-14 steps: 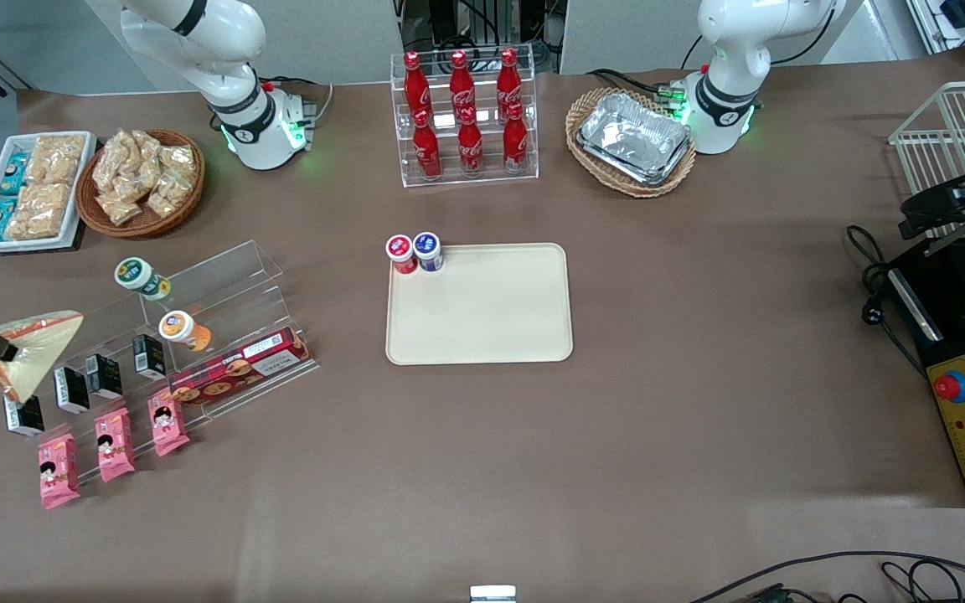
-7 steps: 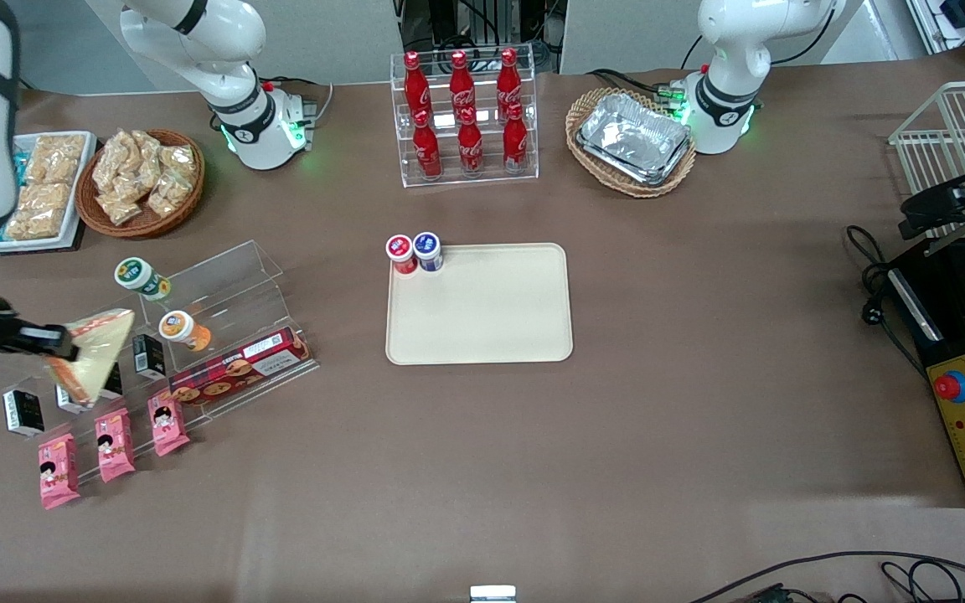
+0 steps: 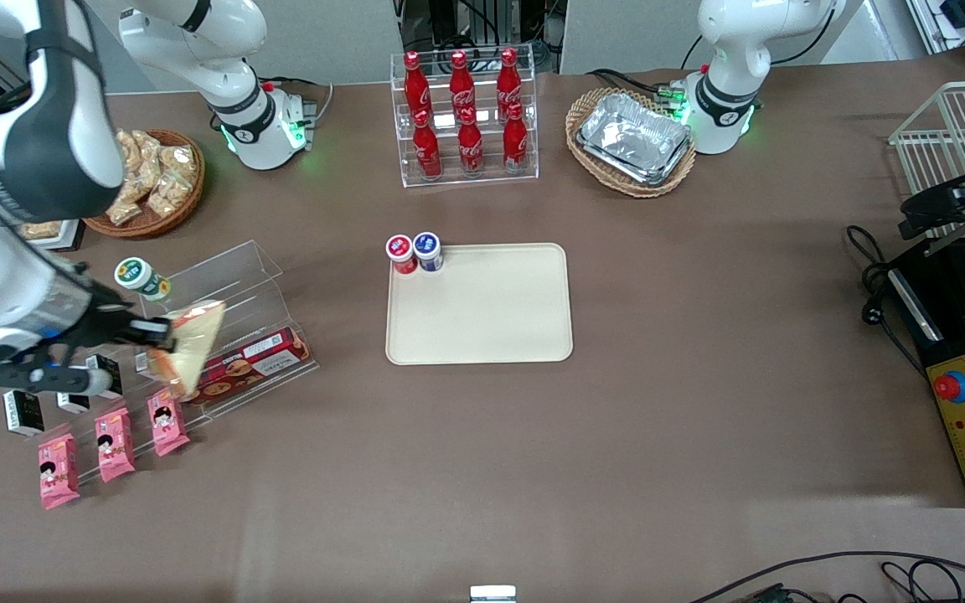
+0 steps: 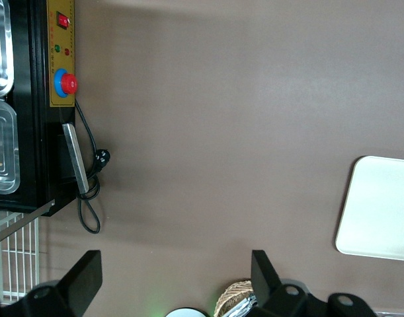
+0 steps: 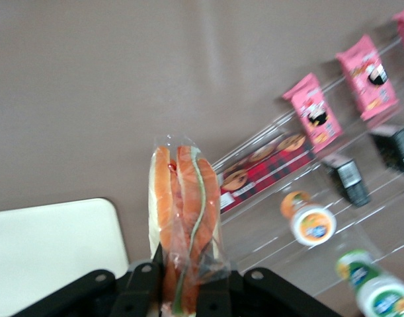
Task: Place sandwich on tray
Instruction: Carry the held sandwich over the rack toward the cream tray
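Note:
The sandwich [image 3: 189, 343] [image 5: 184, 214], a clear-wrapped wedge with orange and green layers, hangs in the air above the acrylic shelf [image 3: 223, 289]. My gripper [image 3: 154, 333] [image 5: 182, 281] is shut on the sandwich, one finger on each bread face. The cream-beige tray [image 3: 491, 314] [image 5: 49, 254] lies flat at the table's middle, some way from the sandwich toward the parked arm's end. A red-capped cup [image 3: 400, 251] and a blue-capped cup [image 3: 427, 249] stand on the tray's corner.
The stepped acrylic shelf holds a green-lidded cup [image 3: 141, 277], a red biscuit box [image 3: 244, 364], small black cartons [image 3: 23, 412] and pink packets [image 3: 114, 431]. A snack basket [image 3: 152, 180], a cola bottle rack [image 3: 464, 117] and a foil-tray basket [image 3: 633, 141] stand farther from the camera.
My gripper has carried the sandwich from the working arm's edge of the table over the acrylic shelf, closer to the tray. The arm now reaches well into view.

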Controlling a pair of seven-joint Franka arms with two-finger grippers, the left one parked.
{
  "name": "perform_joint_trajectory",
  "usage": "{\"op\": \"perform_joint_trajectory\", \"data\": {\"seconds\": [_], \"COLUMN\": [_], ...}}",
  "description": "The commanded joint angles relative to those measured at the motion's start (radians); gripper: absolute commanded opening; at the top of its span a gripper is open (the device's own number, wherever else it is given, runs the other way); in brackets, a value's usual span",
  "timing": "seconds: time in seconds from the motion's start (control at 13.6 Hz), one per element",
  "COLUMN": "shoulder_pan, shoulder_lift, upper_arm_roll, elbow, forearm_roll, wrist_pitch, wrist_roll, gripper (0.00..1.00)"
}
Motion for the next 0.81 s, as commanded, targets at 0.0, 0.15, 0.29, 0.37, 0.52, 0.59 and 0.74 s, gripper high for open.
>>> {"op": "perform_joint_trajectory", "data": {"seconds": [0.0, 0.15, 0.29, 0.37, 0.52, 0.59, 0.74], "shoulder_pan": [0.082, 0.137, 0.177, 0.185, 0.211, 0.223, 0.254], "shoulder_lift": [0.013, 0.045, 0.079, 0.093, 0.127, 0.147, 0.185], "upper_arm_roll": [-0.004, -0.004, -0.004, -0.004, -0.004, -0.004, -0.004], "elbow": [0.003, 0.005, 0.005, 0.005, 0.005, 0.005, 0.005], "forearm_roll": [0.028, 0.028, 0.066, 0.104, 0.148, 0.157, 0.168], "wrist_pitch": [-0.009, 0.008, 0.052, 0.08, 0.117, 0.123, 0.126], "wrist_roll": [0.199, 0.331, 0.445, 0.501, 0.627, 0.687, 0.753], "gripper": [0.19, 0.19, 0.19, 0.19, 0.19, 0.19, 0.19]}}
